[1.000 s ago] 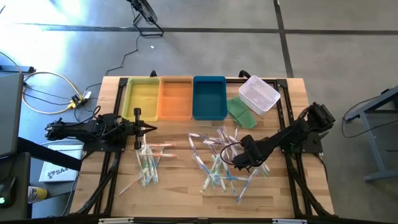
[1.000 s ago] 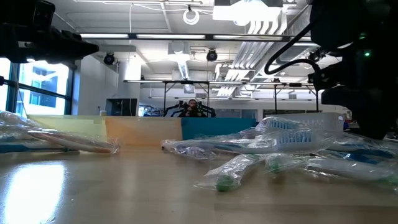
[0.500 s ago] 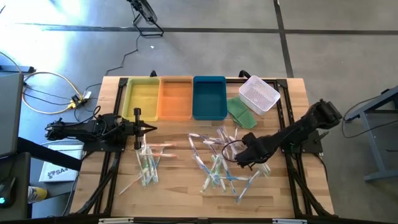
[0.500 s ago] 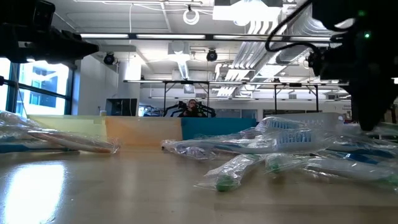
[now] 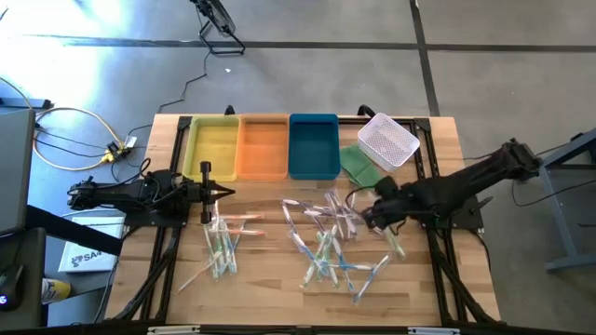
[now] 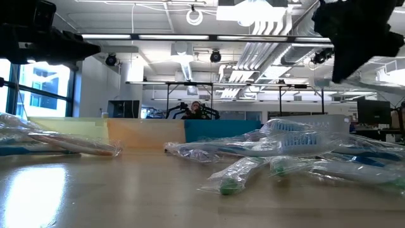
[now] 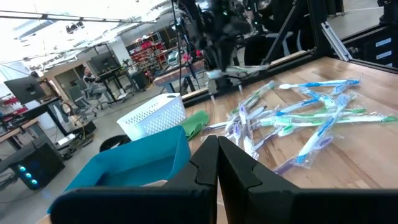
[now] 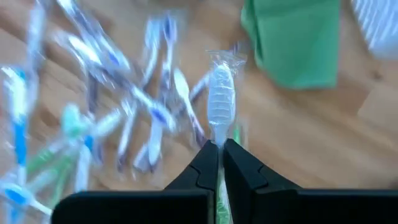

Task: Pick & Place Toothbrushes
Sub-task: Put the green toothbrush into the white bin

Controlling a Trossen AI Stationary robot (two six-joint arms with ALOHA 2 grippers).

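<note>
Wrapped toothbrushes lie in two loose piles on the wooden table, one at the left (image 5: 222, 247) and a bigger one at the middle right (image 5: 326, 244), which also shows in the low view (image 6: 272, 152). My right gripper (image 5: 371, 217) hangs above the right pile's far right side, tilted down and shut on one wrapped toothbrush (image 8: 221, 93) with a green handle. My left gripper (image 5: 226, 193) waits shut and level at the table's left, beside the left pile, holding nothing. My right gripper pinches the wrapped toothbrush between its two fingers (image 8: 208, 163), just behind the brush head (image 8: 221, 102). The head sticks out past the fingertips and the green handle (image 8: 219, 205) runs back between them. The fingers slant down from above and the toothbrush is clear of the table.
A yellow tray (image 5: 212, 147), an orange tray (image 5: 264, 147) and a blue tray (image 5: 314, 146) stand side by side along the far edge. A green piece (image 5: 361, 169) and a white mesh basket (image 5: 387, 140) lie to their right. Bare wood shows between the two piles.
My right gripper has risen out of the right pile and drawn back toward the table's far right, tipping less steeply, with the toothbrush in its fingers. The piles lie as before.
</note>
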